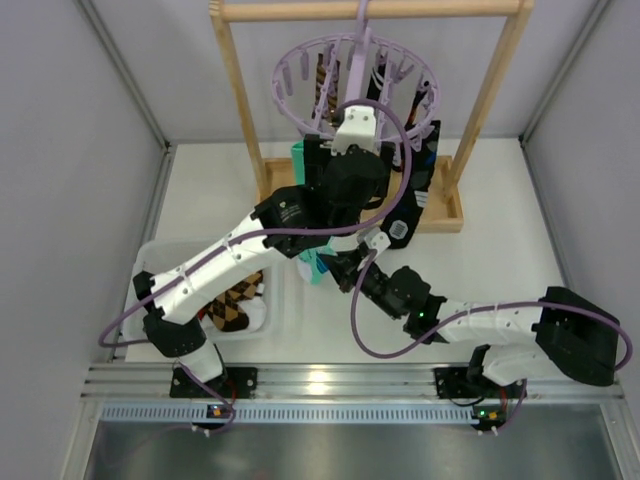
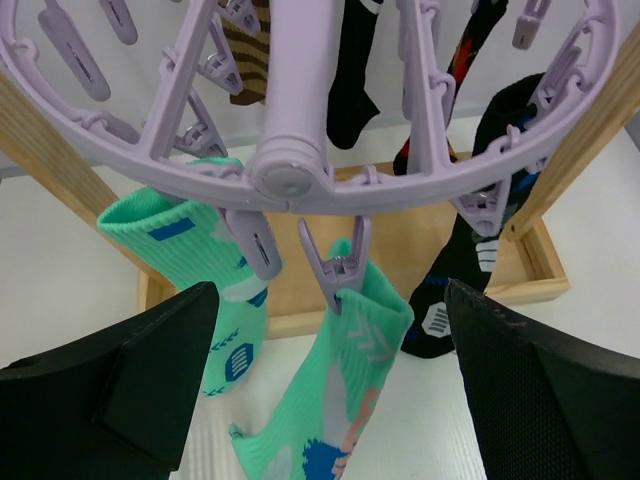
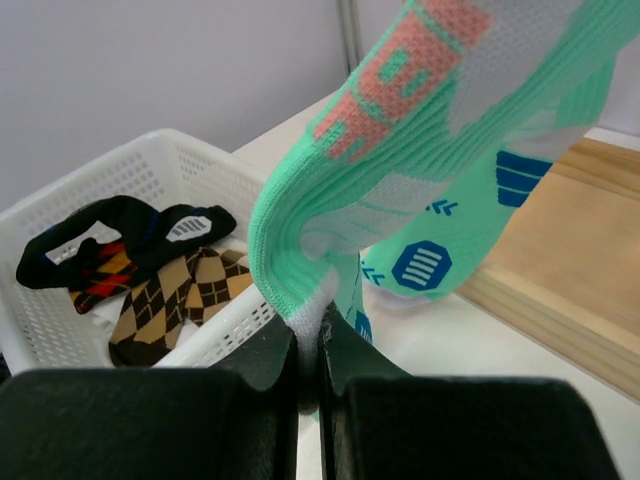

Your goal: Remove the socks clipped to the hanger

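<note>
The lilac hanger point(image 2: 290, 170) hangs from the wooden rail, its ring point(image 1: 352, 75) just above my left wrist. A peg holds a mint-green sock point(image 2: 360, 370) by the cuff, and a second mint sock point(image 2: 200, 260) hangs left of it. My left gripper point(image 2: 330, 400) is open, with the fingers point(image 2: 130, 390) wide on either side of the clipped sock and not touching it. My right gripper point(image 3: 308, 345) is shut on the white toe end of the mint sock point(image 3: 420, 110), well above the table point(image 1: 335, 265). A black sock point(image 2: 470, 270) and a brown-striped sock point(image 2: 245, 60) also hang from pegs.
A white basket point(image 3: 160, 150) at the left point(image 1: 160, 262) holds a brown argyle sock point(image 3: 170, 295) and a black sock point(image 3: 110, 235). The wooden frame's post point(image 1: 240, 100) and base tray point(image 2: 400, 250) stand close behind the hanger. Grey walls enclose the table.
</note>
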